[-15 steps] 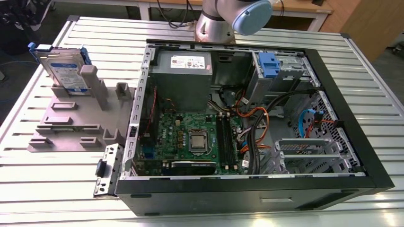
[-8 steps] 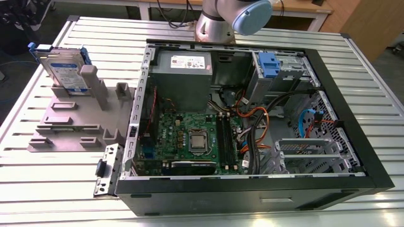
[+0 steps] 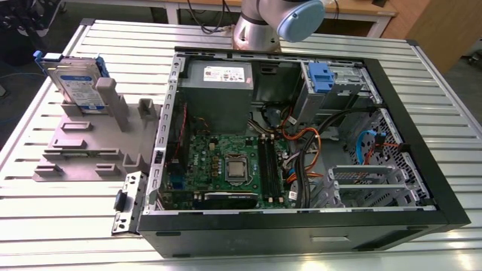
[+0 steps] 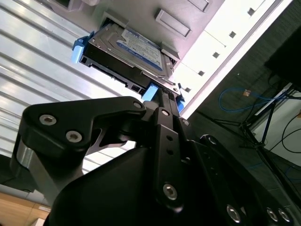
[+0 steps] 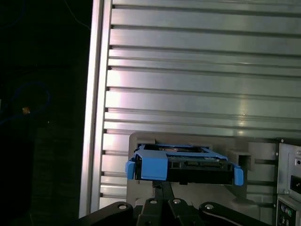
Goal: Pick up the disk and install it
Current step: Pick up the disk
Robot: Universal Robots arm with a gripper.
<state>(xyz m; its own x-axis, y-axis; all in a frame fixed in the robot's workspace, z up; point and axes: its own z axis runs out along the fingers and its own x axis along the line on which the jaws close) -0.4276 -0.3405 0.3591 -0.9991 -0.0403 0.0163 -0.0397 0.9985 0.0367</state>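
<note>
A ribbed metal tabletop (image 3: 301, 39) carries an open black computer case (image 3: 301, 226), lying on its side with its interior exposed: a green motherboard (image 3: 233, 169), a grey power supply box (image 3: 218, 76) and bundled cables. The robot arm (image 3: 275, 20) rises behind the case, at the far edge of the tabletop.

On the exterior view's left, just beside the case, sits a grey moulded holder (image 3: 83, 147). The disk (image 3: 75, 84) stands on edge in a slot at the holder's far end, tilted slightly back. Its white-and-blue label faces the camera and its bright blue carrier frame shows along the top.

In both wrist views the disk (image 4: 136, 44) (image 5: 183, 165) rests in that same holder — the connector edge and blue clips face the cameras. The gripper (image 5: 162, 186) points straight at it, and its black fingers (image 4: 160, 101) are pressed together with nothing between them. Whether the tips reach the carrier cannot be told from these angles.
</note>
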